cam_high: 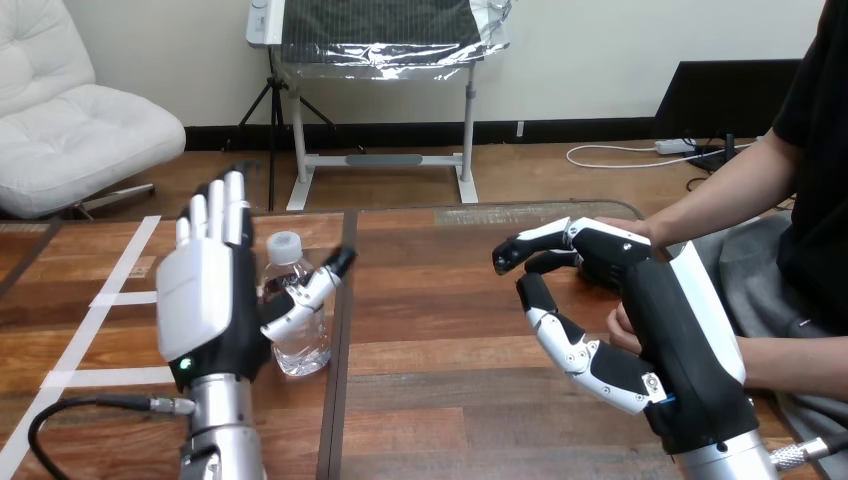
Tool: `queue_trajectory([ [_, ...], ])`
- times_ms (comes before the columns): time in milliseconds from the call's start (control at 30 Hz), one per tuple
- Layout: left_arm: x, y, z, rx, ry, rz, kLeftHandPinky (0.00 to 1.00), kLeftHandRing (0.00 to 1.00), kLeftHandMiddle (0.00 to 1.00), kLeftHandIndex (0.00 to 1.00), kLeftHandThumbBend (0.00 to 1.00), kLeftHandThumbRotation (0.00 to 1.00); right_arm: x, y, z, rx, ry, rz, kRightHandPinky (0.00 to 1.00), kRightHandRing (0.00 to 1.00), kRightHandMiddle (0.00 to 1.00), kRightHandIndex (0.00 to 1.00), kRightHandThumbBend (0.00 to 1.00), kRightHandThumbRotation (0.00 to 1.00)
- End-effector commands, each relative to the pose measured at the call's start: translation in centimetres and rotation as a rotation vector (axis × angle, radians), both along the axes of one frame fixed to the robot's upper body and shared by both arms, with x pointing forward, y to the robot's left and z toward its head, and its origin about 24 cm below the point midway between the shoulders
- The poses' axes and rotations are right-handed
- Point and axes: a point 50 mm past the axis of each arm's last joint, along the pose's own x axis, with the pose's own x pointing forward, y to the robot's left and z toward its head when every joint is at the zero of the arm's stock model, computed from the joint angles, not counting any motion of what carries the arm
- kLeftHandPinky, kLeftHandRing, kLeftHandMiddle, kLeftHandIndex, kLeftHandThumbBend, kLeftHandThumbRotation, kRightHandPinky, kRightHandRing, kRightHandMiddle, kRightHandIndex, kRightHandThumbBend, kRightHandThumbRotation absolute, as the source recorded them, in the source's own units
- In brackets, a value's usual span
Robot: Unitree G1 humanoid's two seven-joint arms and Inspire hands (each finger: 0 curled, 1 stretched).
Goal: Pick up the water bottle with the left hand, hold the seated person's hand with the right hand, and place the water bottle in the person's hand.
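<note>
White shells cover the back of the left hand [205, 300], which stands upright over the counter [440, 330] with its fingers straight and close together and its thumb stretched out to the side, closed on nothing. Just beside that hand, on its thumb side, the water bottle [298, 345] stands upright on the counter: clear plastic with its white cap [284, 244] on. What is inside is clear, and I cannot tell the level. The thumb crosses in front of the bottle's upper part; whether it touches the plastic I cannot tell. A dark seam [338, 400] in the wood runs past the bottle on the side away from the hand, and strips of white tape [125, 265] lie on the counter on the hand's other side.

Well apart from the bottle, the right hand [665, 330] hangs over the counter with its fingers loosely bent and its thumb held apart below them, and nothing in the gap between. The person's hand [622, 328] shows just behind this hand's palm, mostly hidden by it, and I cannot tell whether the two touch. The person's forearm [705, 195] reaches in above, its end hidden behind the bent fingers.
</note>
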Motion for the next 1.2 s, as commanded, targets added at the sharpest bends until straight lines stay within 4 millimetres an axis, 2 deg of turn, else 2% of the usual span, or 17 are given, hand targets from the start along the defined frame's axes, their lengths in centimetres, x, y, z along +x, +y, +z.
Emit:
queue_trajectory([
  [0, 2.0, 0.0, 1.9, -0.088, -0.062, -0.01, 0.93, 0.99, 1.0, 1.0, 0.83, 0.72, 1.1, 0.1, 1.4, 0.011, -0.069, 0.009, 0.62, 0.71, 0.64, 0.55, 0.26, 0.0],
  [500, 3.2, 0.6, 1.8, -0.237, 0.03, -0.021, 0.88, 0.95, 0.99, 1.0, 0.91, 0.65, 1.1, 0.1, 1.4, 0.011, -0.068, 0.016, 0.62, 0.7, 0.64, 0.55, 0.27, 0.0],
  [1167, 4.5, 0.9, 1.8, -0.273, 0.181, -0.04, 0.84, 0.92, 0.95, 0.99, 0.96, 0.59, 1.0, 0.0, 1.4, 0.003, -0.065, 0.012, 0.61, 0.7, 0.64, 0.55, 0.28, 0.0],
])
